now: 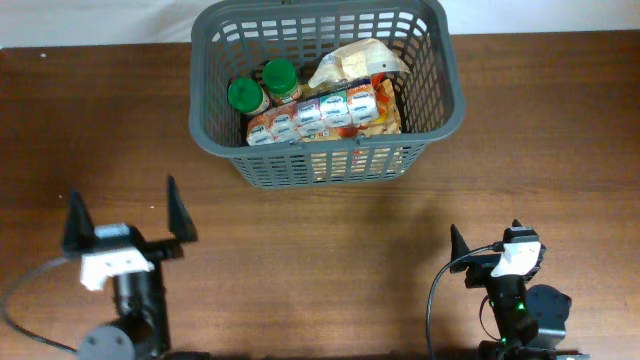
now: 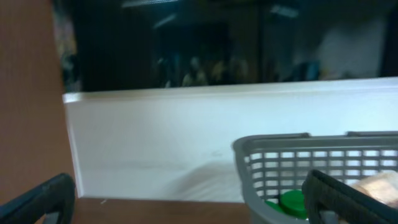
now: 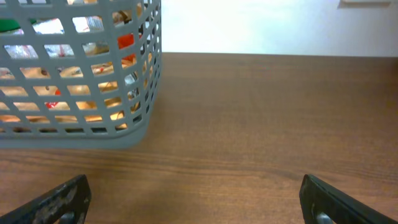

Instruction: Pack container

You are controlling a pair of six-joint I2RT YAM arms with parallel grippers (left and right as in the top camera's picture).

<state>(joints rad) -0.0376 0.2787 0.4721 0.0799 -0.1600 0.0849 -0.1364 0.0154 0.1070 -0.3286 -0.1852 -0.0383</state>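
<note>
The container, a dark grey lattice basket (image 1: 215, 95), stands at the far middle of the table. It holds two green-lidded jars (image 1: 246, 96), a row of red-and-white packets (image 1: 322, 115) and a clear bag of pale food (image 1: 352, 62). It also shows in the left wrist view (image 2: 273, 152) and in the right wrist view (image 3: 81, 134). My left gripper (image 1: 125, 212) is open and empty at the near left. My right gripper (image 1: 487, 238) is open and empty at the near right. Both are well apart from the basket.
The wooden table (image 1: 330, 260) stretches between the grippers and the basket. A white wall (image 2: 155, 137) runs behind the table's far edge. A dark cable (image 1: 30, 285) curls by the left arm's base.
</note>
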